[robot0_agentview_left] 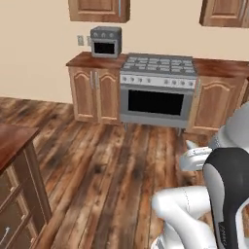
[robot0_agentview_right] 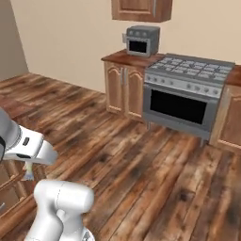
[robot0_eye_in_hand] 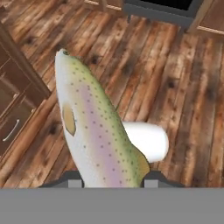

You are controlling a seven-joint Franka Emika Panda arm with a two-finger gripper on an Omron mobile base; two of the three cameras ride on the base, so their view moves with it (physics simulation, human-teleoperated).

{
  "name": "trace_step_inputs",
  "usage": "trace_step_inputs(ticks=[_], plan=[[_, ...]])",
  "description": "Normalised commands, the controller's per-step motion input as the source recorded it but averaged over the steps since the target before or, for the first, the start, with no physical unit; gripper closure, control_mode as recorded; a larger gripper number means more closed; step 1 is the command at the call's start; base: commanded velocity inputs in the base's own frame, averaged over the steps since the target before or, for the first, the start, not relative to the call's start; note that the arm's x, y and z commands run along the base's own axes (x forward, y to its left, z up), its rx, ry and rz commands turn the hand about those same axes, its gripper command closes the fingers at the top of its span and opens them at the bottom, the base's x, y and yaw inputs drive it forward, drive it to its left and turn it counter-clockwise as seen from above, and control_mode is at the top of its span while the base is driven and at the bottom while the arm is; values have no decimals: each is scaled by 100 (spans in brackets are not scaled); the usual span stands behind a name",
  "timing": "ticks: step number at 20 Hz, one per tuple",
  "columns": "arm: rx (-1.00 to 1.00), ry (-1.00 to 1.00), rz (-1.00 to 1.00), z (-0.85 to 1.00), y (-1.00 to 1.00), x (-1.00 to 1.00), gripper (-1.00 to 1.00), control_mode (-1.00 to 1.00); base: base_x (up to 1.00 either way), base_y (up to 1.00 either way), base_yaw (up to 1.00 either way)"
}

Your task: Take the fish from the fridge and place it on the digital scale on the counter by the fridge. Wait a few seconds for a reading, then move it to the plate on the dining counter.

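While the hand view has the claw (robot0_eye_in_hand: 112, 180) clamped on the fish (robot0_eye_in_hand: 94, 131) above wood floor (robot0_eye_in_hand: 183, 87) — base views add more. Stove (robot0_agentview_left: 156, 90) beside and toaster oven (robot0_agentview_left: 106, 41) on the far counter (robot0_agentview_left: 95, 61).

Fish (robot0_eye_in_hand: 94, 131) tail end cut off at hand view bottom btwn end effector (robot0_eye_in_hand: 113, 180) tips, mostly hidden; stove (robot0_eye_in_hand: 159, 8) cropped by top edge; dining counter (robot0_agentview_left: 12, 141) cut at left base view's left.
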Motion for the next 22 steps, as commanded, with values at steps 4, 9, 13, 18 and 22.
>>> trace_step_inputs(ticks=[4, 9, 13, 18, 22], plan=[[0, 0, 0, 0, 0, 0, 100, 100, 0, 13, 100], [0, 0, 0, 0, 0, 0, 100, 100, 0, 11, 100], [0, 0, 0, 0, 0, 0, 100, 100, 0, 10, 100], [0, 0, 0, 0, 0, 0, 100, 100, 0, 10, 100], [0, 0, 0, 0, 0, 0, 100, 100, 13, 4, 96]])
